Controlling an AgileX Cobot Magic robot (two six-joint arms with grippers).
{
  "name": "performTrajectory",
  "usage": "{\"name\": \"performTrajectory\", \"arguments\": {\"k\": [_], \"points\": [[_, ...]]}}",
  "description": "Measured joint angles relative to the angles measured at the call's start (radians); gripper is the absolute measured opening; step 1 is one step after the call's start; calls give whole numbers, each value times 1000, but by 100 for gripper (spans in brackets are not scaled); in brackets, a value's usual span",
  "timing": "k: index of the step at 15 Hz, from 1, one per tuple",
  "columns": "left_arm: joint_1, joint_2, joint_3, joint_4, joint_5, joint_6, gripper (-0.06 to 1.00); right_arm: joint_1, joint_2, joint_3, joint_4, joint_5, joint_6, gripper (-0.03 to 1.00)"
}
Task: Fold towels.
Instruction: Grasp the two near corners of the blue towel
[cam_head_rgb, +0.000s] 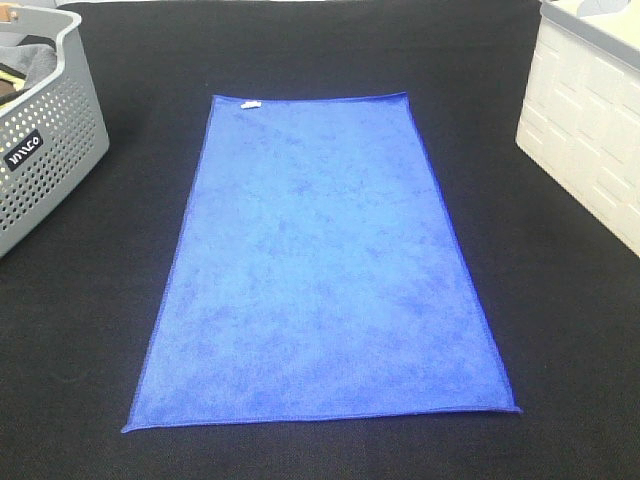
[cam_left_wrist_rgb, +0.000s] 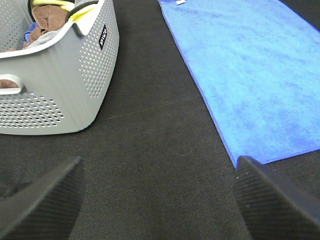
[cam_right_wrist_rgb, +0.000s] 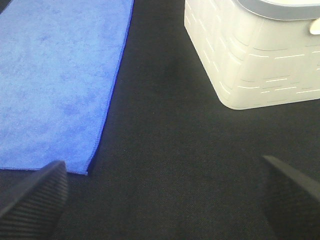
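Observation:
A bright royal-blue towel (cam_head_rgb: 320, 265) lies flat and unfolded in the middle of the black table, long side running away from me, with a small white tag (cam_head_rgb: 250, 103) at its far edge. Neither arm shows in the exterior high view. In the left wrist view my left gripper (cam_left_wrist_rgb: 157, 200) stands open over bare black cloth, the towel (cam_left_wrist_rgb: 250, 75) off to one side of its fingertips (cam_left_wrist_rgb: 42, 205). My right gripper (cam_right_wrist_rgb: 165, 197) is open too, nothing between its fingers, with the towel's (cam_right_wrist_rgb: 55, 85) near corner just beyond one fingertip (cam_right_wrist_rgb: 35, 197).
A grey perforated basket (cam_head_rgb: 45, 150) with clothes inside stands at the table's left; the same basket (cam_left_wrist_rgb: 60, 85) fills part of the left wrist view. A white ribbed bin (cam_head_rgb: 590, 130) stands at the right, also seen as the white bin (cam_right_wrist_rgb: 255, 55).

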Motion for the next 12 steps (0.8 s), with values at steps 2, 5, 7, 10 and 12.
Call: {"name": "performTrajectory", "arguments": {"k": [2, 5, 7, 10, 12], "points": [[0, 0, 0, 0, 0, 0, 78, 0, 0, 0, 0, 0, 0, 96], [0, 0, 0, 0, -3, 0, 78, 0, 0, 0, 0, 0, 0, 96], [0, -1, -12, -17, -89, -19, 76, 0, 0, 0, 0, -1, 8, 96], [0, 18, -13, -57, -264, -65, 76, 0, 74, -6, 0, -48, 103, 96], [0, 144, -12, -103, -325, -114, 76, 0, 215, -6, 0, -114, 166, 96]]}}
